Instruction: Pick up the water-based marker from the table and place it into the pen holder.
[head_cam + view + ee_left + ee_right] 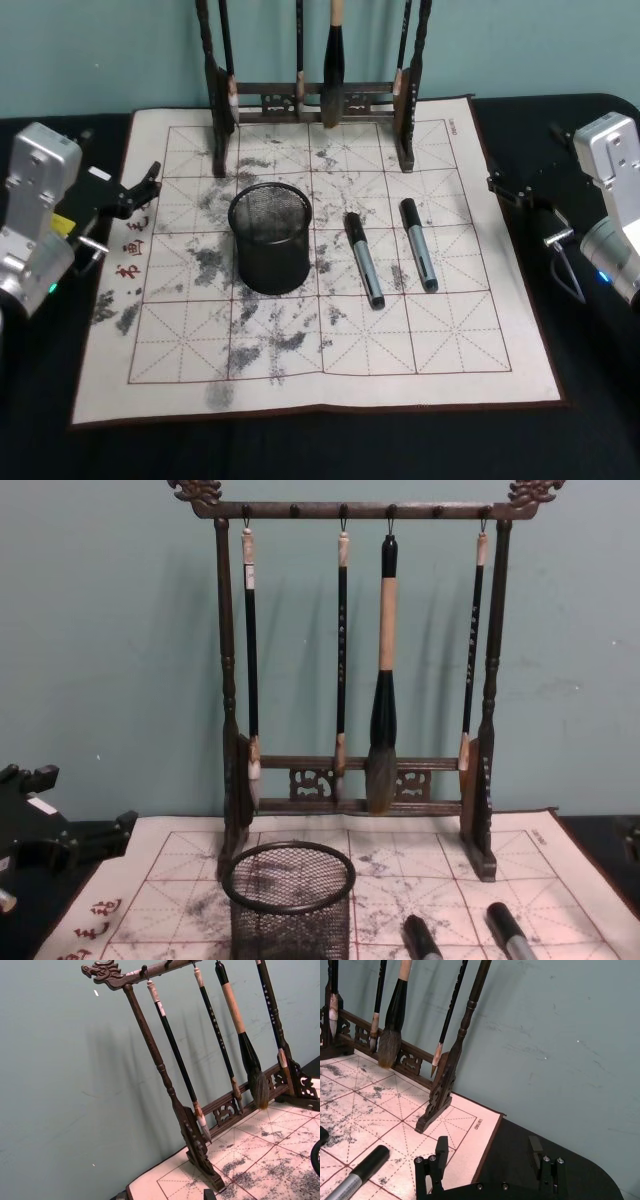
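Two water-based markers with black caps and grey barrels lie on the stained mat (400, 370), one (365, 260) just right of the pen holder and another (419, 243) further right. The pen holder (270, 238) is a black mesh cup standing upright near the mat's middle, also in the chest view (288, 900). My left gripper (140, 190) hovers open at the mat's left edge, well left of the holder. My right gripper (510, 185) is open over the mat's right edge (488, 1152), with one marker's cap (367, 1165) close to its left finger.
A tall dark wooden brush rack (310, 100) with several hanging brushes (383, 680) stands along the mat's back edge, in front of a teal wall. The dark table (300, 450) borders the mat at the left, right and front.
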